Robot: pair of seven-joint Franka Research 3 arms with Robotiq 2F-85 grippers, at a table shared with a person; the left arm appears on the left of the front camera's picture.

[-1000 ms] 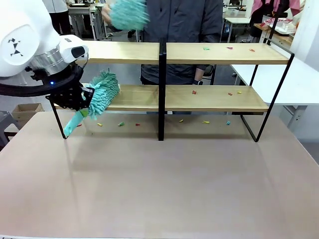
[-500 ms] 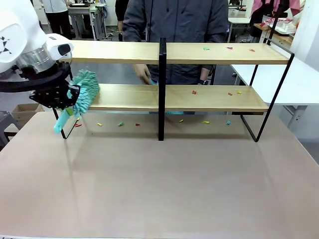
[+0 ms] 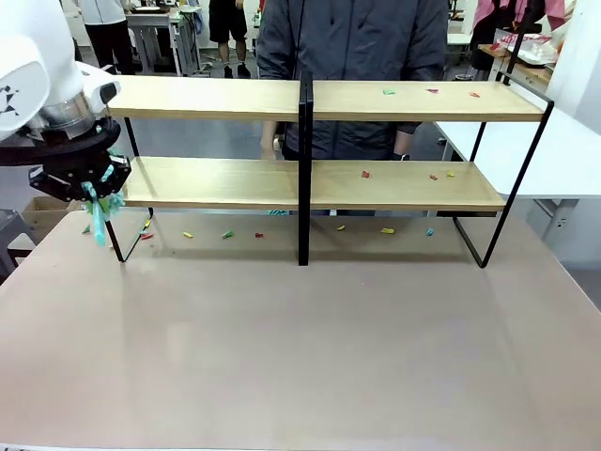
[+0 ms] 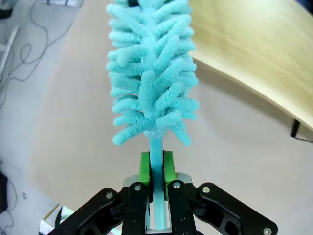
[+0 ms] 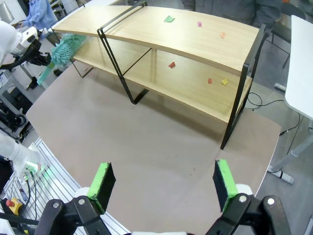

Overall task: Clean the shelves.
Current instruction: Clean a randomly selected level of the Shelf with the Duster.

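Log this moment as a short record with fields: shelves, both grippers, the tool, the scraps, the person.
Shelves: two long wooden boards in a black frame, standing on the table
Left gripper: fingers shut on the handle of the teal duster, beside the left end of the shelves
Right gripper: open, holding nothing, above the table
Scraps: small coloured bits on the right halves of both boards, more on the table under the lower board
Person: standing behind the shelves
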